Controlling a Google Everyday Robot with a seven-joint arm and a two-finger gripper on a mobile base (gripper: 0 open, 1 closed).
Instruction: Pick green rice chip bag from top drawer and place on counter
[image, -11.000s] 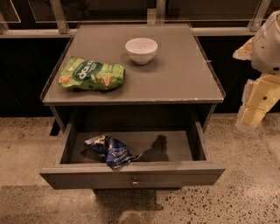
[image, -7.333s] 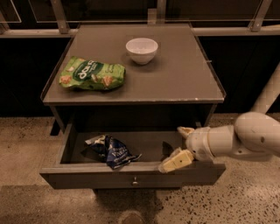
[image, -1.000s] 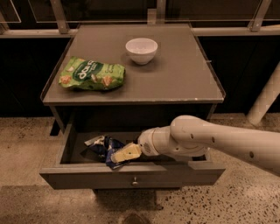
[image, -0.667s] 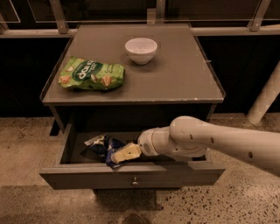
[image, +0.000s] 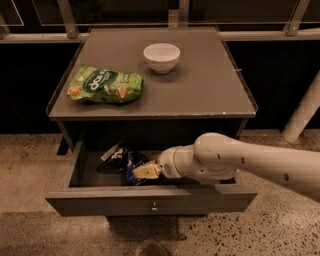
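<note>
The green rice chip bag (image: 121, 159) is a small dark blue foil bag with white lettering. It lies crumpled in the left half of the open top drawer (image: 150, 199). My gripper (image: 144, 172) reaches in from the right on a thick white arm. Its yellowish tip is down in the drawer, against the bag's right edge. The counter (image: 210, 85) is the flat grey-brown cabinet top above the drawer.
A white bowl (image: 161, 57) stands at the back middle of the counter. A larger bright green snack bag (image: 105, 85) lies at its left. A white post (image: 304, 110) stands right of the cabinet. Speckled floor lies in front.
</note>
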